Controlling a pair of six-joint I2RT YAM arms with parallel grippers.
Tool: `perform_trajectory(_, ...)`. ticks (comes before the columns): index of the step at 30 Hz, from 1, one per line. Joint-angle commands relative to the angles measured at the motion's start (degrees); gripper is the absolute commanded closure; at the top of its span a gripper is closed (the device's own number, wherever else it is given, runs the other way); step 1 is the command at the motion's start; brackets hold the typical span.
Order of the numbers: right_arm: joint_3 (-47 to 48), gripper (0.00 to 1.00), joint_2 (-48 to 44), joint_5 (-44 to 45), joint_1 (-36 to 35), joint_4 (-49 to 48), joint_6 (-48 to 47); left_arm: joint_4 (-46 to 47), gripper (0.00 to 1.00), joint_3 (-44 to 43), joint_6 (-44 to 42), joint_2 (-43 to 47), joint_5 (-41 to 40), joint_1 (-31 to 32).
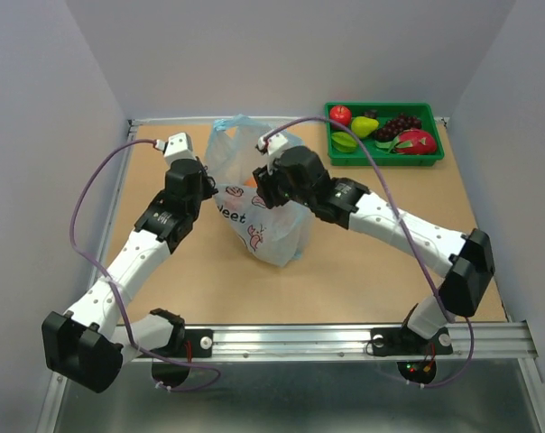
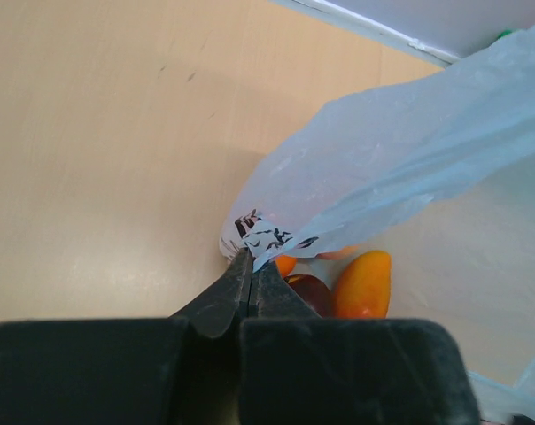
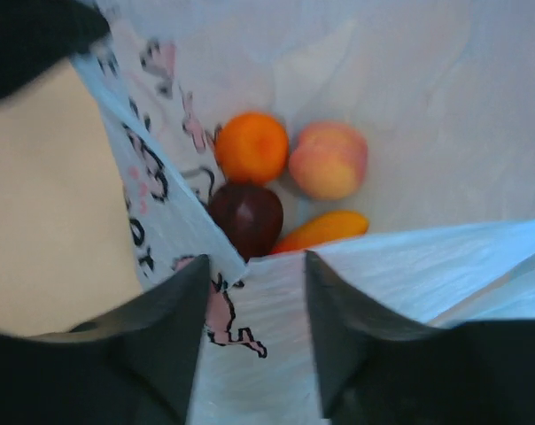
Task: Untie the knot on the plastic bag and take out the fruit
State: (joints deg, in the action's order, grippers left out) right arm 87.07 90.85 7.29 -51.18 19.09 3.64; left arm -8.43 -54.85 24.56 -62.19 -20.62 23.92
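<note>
Tan table (image 1: 363, 271) (grey walls (image 1: 290, 54)) bears plastic bag (image 1: 271, 236).

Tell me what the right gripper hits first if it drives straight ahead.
Probably the thin translucent light blue plastic bag lying between its fingers; just beyond, the dark red round fruit, though depth is unclear.

One plastic bag (image 1: 272, 239), four fruits (image 3: 251, 147) showing inside it, and one green tray (image 1: 385, 160).
</note>
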Motion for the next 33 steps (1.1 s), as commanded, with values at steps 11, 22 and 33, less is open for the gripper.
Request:
perform_trajectory(11, -31.51, 0.84, 1.61, 3.0, -19.92, -7.93, 16.83, 3.77, 1.0, 3.43, -0.56, -1.09, 2.25, -0.1)
perform_trajectory(22, -20.99, 0.39, -12.44, 9.58, -20.54, -4.86, 12.98, -0.44, 1.0, 7.56, -1.88, 2.95, 7.53, 0.07)
perform_trajectory(33, -2.01, 0.41, 2.9, 19.68, -18.35, -5.03, 3.83, -0.28, 1.0, 10.82, -3.64, 6.56, 7.62, 0.07)
